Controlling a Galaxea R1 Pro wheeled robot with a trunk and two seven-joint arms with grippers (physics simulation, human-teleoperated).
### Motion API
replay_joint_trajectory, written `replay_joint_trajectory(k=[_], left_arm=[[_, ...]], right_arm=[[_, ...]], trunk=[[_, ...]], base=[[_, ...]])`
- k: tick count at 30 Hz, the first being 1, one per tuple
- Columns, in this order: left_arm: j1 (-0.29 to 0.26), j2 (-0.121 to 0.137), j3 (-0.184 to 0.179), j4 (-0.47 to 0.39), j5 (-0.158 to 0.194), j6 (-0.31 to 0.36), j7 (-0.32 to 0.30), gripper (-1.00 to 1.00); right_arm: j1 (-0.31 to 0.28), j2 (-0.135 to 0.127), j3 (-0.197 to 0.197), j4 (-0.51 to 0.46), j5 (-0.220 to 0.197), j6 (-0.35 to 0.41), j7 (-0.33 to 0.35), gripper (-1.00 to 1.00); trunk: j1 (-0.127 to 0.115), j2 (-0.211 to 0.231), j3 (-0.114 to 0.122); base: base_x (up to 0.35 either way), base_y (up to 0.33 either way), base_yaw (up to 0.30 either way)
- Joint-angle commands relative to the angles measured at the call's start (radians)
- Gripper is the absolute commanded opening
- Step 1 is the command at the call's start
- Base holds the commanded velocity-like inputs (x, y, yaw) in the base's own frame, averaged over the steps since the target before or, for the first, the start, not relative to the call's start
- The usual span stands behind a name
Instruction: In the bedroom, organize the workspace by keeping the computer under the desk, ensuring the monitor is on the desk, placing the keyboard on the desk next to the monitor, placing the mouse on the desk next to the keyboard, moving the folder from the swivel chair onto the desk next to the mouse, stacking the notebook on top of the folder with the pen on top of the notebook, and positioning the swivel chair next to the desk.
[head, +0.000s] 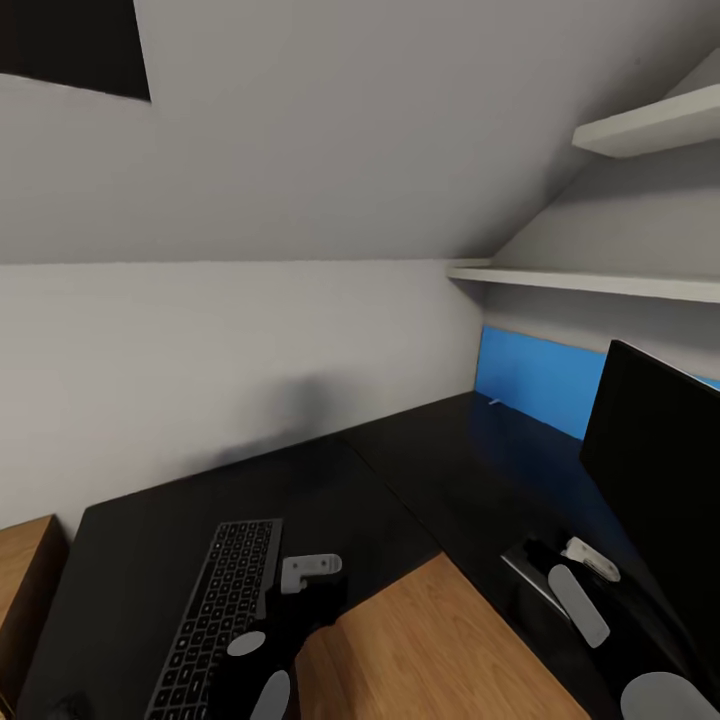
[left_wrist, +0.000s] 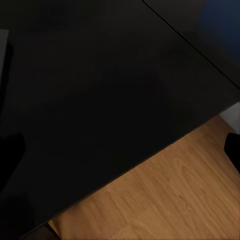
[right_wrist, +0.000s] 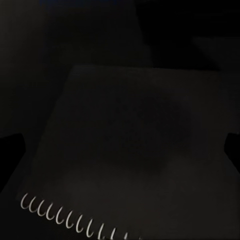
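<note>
A dark notebook (right_wrist: 130, 150) with a wire spiral fills the right wrist view; the right gripper (head: 555, 562), lower right of the head view, is wide open above it beside the monitor (head: 660, 470). The keyboard (head: 222, 610) lies lower left on the desk (head: 150, 540). The left gripper's (head: 310, 572) jaws are spread, holding nothing.

Dark grey spiral-bound notebook (right_wrist: 130, 145) flat beneath right gripper (head: 560, 565), slim grey keyboard (head: 215, 615) beside left gripper (head: 300, 590), on glossy black desk (head: 420, 480)

Table (head: 400, 480) corner stretch bare between keyboard (head: 215, 610) and monitor (head: 660, 480): open passage. Monitor blocks table's right side. Blue panel upright against back wall. Shelf (head: 590, 282) overhangs rear.
</note>
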Motion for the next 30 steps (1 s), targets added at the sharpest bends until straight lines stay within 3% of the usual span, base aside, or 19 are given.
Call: replay_joint_trajectory(k=[1,11,20,26,30], left_arm=[[-0.001,0.0,-0.001,-0.001,0.01,0.002,0.01,1.0],[-0.001,0.0,-0.001,-0.001,0.01,0.003,0.01,1.0],[-0.001,0.0,-0.001,-0.001,0.01,0.003,0.01,1.0],[-0.001,0.0,0.001,-0.001,0.01,0.003,0.01,1.0],[-0.001,0.0,0.001,-0.001,0.01,0.003,0.01,1.0]], right_arm=[[-0.001,-0.001,0.004,-0.002,-0.005,0.003,-0.008,1.0],[-0.001,0.0,0.006,-0.001,-0.006,0.003,-0.006,1.0],[-0.001,-0.001,0.007,0.0,-0.06,0.003,-0.008,1.0],[-0.001,0.0,0.007,0.0,-0.064,0.003,-0.008,1.0],[-0.001,0.0,0.007,0.0,-0.064,0.003,-0.009,1.0]], trunk=[[0.004,-0.008,-0.004],[0.012,-0.022,-0.011],[0.046,-0.085,-0.039],[0.069,-0.127,-0.058],[0.069,-0.127,-0.058]], base=[[0.0,0.0,0.0],[0.0,0.0,0.0],[0.0,0.0,0.0],[0.0,0.0,0.0],[0.0,0.0,0.0]])
